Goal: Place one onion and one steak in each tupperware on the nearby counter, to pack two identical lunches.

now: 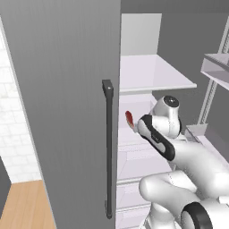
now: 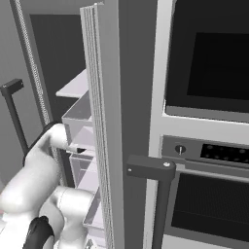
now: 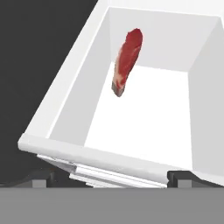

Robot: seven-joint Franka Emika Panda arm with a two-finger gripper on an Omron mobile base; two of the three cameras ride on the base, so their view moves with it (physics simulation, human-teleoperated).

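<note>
Steak (image 3: 127,61) seen ahead of fingers spread wide apart, judged soft and slippery, best pinched across its thin middle

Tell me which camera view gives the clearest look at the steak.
The hand view: the steak stands on edge inside a white drawer, seen whole from close by. In the left base view only a red sliver peeks out beside the fridge door. The right base view gives no clear sight of it.

A white fridge drawer (image 3: 144,113) carries one red steak (image 3: 127,61), standing on edge and clear of the drawer's side walls. A bare white shelf (image 1: 152,74) sits above.
</note>
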